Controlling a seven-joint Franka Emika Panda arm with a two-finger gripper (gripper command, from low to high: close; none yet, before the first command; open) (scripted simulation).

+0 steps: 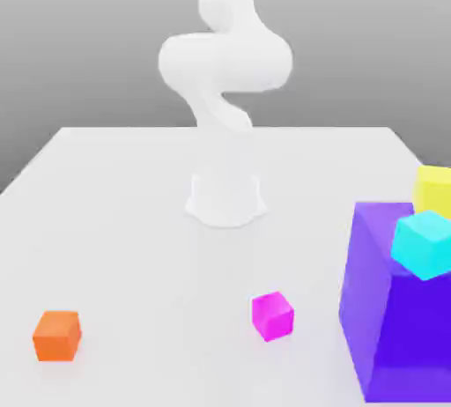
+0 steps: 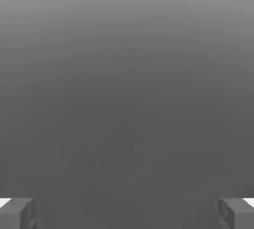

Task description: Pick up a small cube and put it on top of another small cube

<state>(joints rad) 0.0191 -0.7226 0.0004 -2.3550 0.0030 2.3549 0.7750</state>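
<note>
Exterior view faces the arm (image 1: 225,88) head-on — hand view looks past fingertips (image 2: 17,213).

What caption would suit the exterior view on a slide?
White arm rises at the table's far side; orange cube, magenta cube, cyan cube, yellow cube and large purple block wait.

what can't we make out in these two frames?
- Purple block: exterior view's right edge cuts it off.
- Yellow cube: cut by the right edge, and the cyan cube covers its lower part.
- Claw: open, with just the fingertips in the hand view; no cube lies between them.
</note>
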